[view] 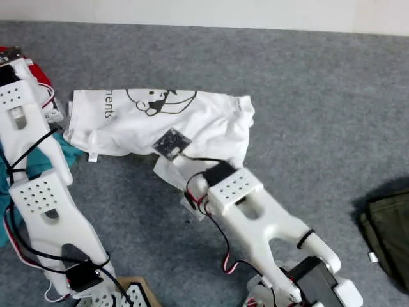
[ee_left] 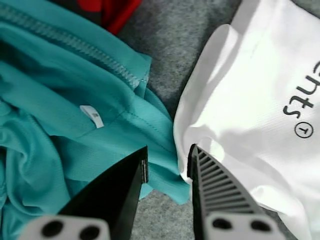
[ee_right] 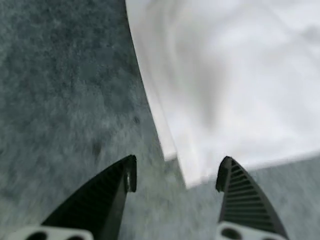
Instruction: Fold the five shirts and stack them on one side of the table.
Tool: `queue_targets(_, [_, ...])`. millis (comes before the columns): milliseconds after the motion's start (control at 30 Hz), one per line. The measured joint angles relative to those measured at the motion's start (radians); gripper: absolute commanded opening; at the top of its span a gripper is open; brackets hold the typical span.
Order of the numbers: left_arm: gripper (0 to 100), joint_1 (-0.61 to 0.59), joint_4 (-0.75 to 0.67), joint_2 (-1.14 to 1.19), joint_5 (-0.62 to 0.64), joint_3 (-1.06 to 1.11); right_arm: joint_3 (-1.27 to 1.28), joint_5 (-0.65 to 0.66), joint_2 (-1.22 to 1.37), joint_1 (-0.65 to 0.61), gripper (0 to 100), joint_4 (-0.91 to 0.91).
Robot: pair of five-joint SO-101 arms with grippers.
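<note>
White shirt (view: 192,121), loosely half-folded with its print up, lies left of centre on the grey worktop (view: 319,96). The right arm (view: 255,204) stretches from the near edge to the shirt's near hem, where the right claw (ee_right: 177,172) hangs wide open astride a corner, gripping nothing. The left arm (view: 38,198) runs along the worktop's left side. The left claw (ee_left: 168,157), narrowly parted and empty, hovers where a teal shirt (ee_left: 60,115) meets the white one. A red shirt (view: 39,73) lies beyond; a green shirt (view: 390,230) sits far right.
</note>
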Motion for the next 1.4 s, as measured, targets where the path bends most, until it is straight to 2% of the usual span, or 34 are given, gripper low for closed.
queue_targets(133, [15,-0.002,0.0,0.002,0.0,0.0,0.018,0.038,0.034,-0.002,26.3,-0.12])
queue_targets(433, [15,-0.002,0.0,0.026,0.0,0.0,0.021,0.06,0.169,-0.002,26.2,-0.178])
queue_targets(667, [15,-0.002,0.0,0.11,0.0,0.0,0.025,0.121,0.183,-0.005,11.8,-0.199])
queue_targets(833, [15,-0.002,0.0,0.114,0.0,0.0,0.014,0.17,0.245,0.025,10.8,-0.23])
queue_targets(900, [15,-0.002,0.0,0.114,0.0,0.0,-0.005,0.175,0.27,0.031,9.6,-0.224])
queue_targets(1033, [15,-0.002,0.0,0.114,0.0,0.0,-0.031,0.176,0.278,0.046,0.3,-0.221])
queue_targets(1200, [15,-0.002,0.0,0.114,0.0,0.0,-0.081,0.176,0.236,0.044,0.6,-0.141])
queue_targets(1400, [15,-0.002,0.0,0.114,0.0,0.0,-0.249,0.184,0.184,0.13,0.6,-0.055])
